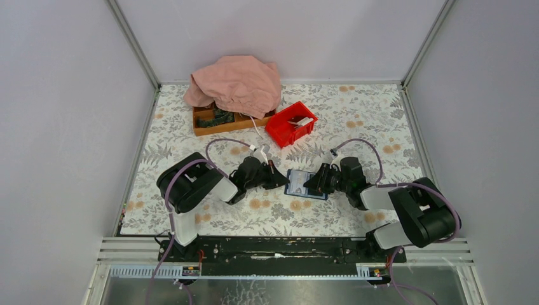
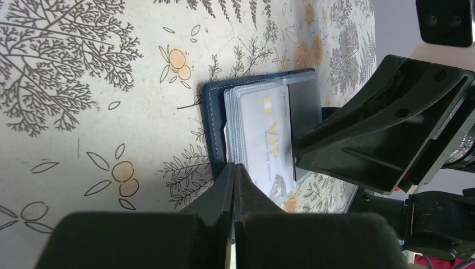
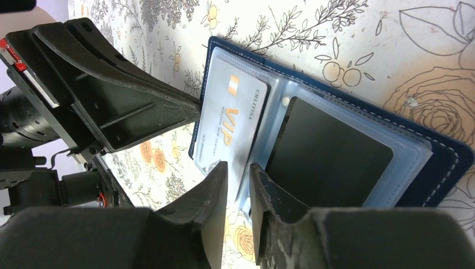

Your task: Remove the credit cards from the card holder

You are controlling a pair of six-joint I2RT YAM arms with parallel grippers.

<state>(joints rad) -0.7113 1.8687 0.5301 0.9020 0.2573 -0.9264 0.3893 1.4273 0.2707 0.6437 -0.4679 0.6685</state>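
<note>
With right gripper (image 3: pixel 238 168) barely parted, empty, at the silver VIP card (image 3: pixel 232 120) in the card holder (image 3: pixel 442 154) at the table's (image 1: pixel 356 121) middle and left gripper (image 2: pixel 233 165) closed tight against its left edge, called for nipping that card's edge squarely.

**Twin black-and-white arms on a dark rail**

The left arm (image 1: pixel 191 184) and right arm (image 1: pixel 416 216) share one build: chunky rounded black joints with white shells between them, both fixed to a long black rail (image 1: pixel 273 248). A lilac cable (image 1: pixel 167 203) loops along each arm, and a white plug (image 1: pixel 257 150) sits by the left wrist. The left claw (image 2: pixel 234 168) and right claw (image 3: pixel 238 168) have matte black, wedge-shaped fingers (image 3: pixel 134 112) with ribs and small round holes on the outer faces. The left claw carries a small red tag (image 3: pixel 7 47).
</note>
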